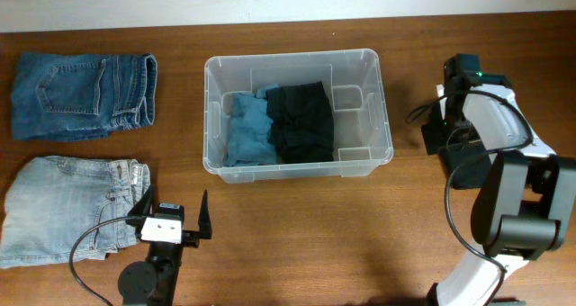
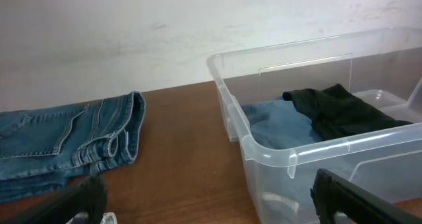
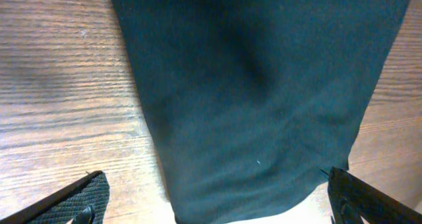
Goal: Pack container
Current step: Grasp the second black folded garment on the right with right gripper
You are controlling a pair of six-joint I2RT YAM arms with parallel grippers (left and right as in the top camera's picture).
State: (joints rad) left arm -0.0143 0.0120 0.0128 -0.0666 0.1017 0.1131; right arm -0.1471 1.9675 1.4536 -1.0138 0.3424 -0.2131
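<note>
The clear plastic container [image 1: 364, 157] stands mid-table. It holds a folded blue garment [image 1: 247, 130] and a black garment [image 1: 301, 121]. In the left wrist view the container [image 2: 290, 155] is at the right, with both garments inside. My left gripper [image 1: 173, 212] is open and empty in front of the container's left corner, beside the light jeans; its fingers [image 2: 211, 207] frame bare table. My right gripper [image 3: 214, 197] is open, low over a dark garment [image 3: 257, 85] lying on the table to the right of the container [image 1: 441, 133].
Folded dark blue jeans [image 1: 81, 94] lie at the back left and show in the left wrist view [image 2: 66, 141]. Folded light blue jeans [image 1: 67, 207] lie at the front left. A pale wall [image 2: 132, 33] runs behind the table.
</note>
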